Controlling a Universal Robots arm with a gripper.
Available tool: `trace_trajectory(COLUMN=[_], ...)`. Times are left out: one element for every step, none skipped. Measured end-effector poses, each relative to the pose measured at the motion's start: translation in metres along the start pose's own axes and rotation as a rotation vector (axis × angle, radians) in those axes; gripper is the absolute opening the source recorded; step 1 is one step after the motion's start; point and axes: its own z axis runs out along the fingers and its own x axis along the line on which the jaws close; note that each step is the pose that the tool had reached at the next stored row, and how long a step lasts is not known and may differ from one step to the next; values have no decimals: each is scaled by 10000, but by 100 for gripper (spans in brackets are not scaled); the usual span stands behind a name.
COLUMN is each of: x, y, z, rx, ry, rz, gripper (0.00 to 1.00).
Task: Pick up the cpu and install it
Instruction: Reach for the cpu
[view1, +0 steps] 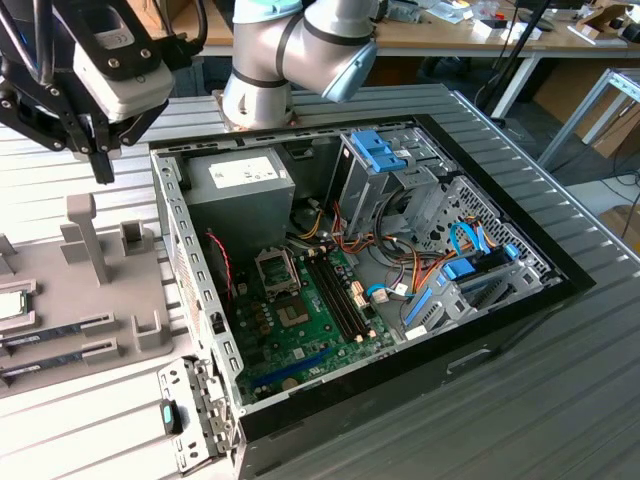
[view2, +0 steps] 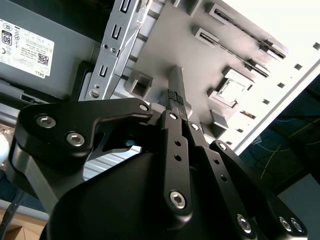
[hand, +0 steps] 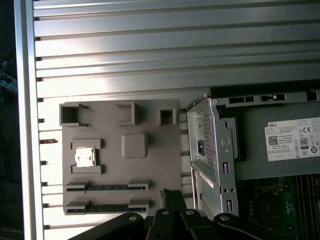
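In the exterior view, a slatted metal table (view1: 560, 400) is seen carrying an open computer case (view1: 480, 350). A grey plate (view1: 110, 300) is laid just beside the case's wall at the exterior view's left. The gripper (view1: 103, 172) is held above the plate's edge nearest the case. In the second wrist view its fingers (view2: 176, 102) are pressed together with nothing between them. The cpu (hand: 84, 157) is seated in a square holder near the plate's edge farthest from the case, well apart from the gripper. Two memory sticks (hand: 106, 188) are slotted along an adjoining edge.
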Motion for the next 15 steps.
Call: trace_trajectory(x=[9, 24, 32, 39, 47, 53, 64, 70, 79, 87, 97, 104, 110, 118, 126], y=[-1, -2, -3, -3, -4, -4, -5, -6, -6, -7, -8, -8, -9, -9, -10], z=[0, 1, 2, 2, 2, 2, 3, 3, 4, 4, 4, 5, 5, 5, 5], rx=[0, 0, 0, 0, 1, 0, 0, 0, 0, 0, 0, 0, 0, 0, 1], ry=[0, 1, 0, 0, 1, 0, 0, 1, 0, 0, 0, -1, 0, 0, 1], rz=[0, 0, 0, 0, 0, 0, 0, 0, 0, 0, 0, 0, 0, 0, 0], gripper=[11, 11, 11, 11, 11, 11, 11, 11, 11, 11, 11, 11, 11, 11, 11])
